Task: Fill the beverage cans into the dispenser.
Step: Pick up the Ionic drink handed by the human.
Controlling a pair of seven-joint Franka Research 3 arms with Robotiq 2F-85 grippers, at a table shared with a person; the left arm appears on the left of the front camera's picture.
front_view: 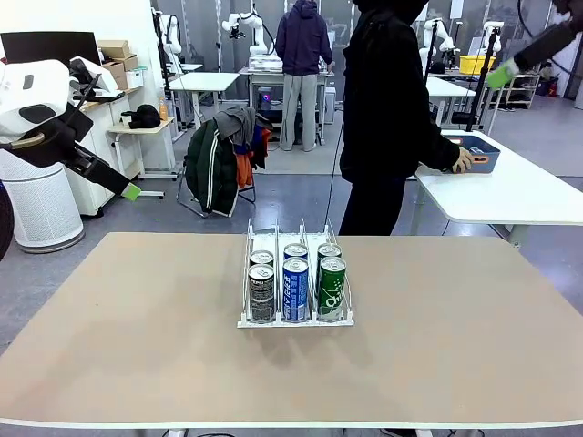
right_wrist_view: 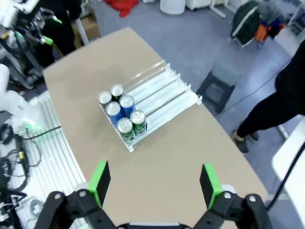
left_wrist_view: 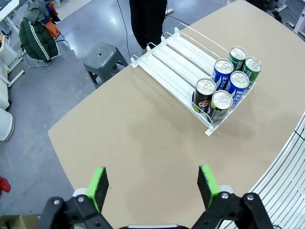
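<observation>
Above the worktop [front_view: 437,309], the left fingers [left_wrist_view: 97,186] stand wide apart with nothing between them, poised high over the near-left part of the surface. The right fingers [right_wrist_view: 208,183] are likewise spread and empty, held high on the opposite side. Neither set is near any can.

Centred on the worktop is the dispenser [left_wrist_view: 174,59]. It holds six cans [front_view: 295,289], two per lane, all upright and packed against the end nearest the robot: dark pair in the left lane, blue pair in the middle, green pair on the right. The rear stretch of each lane is bare. No loose can lies on the worktop.

Beyond the far edge, a person [front_view: 387,109] is turned towards a side table [front_view: 519,196], one hand [front_view: 463,161] at a blue bin [front_view: 483,153].

Assessment: loading is done and the arms appear to be drawing back empty. The next move takes the empty arms away, with no can left to fetch.
</observation>
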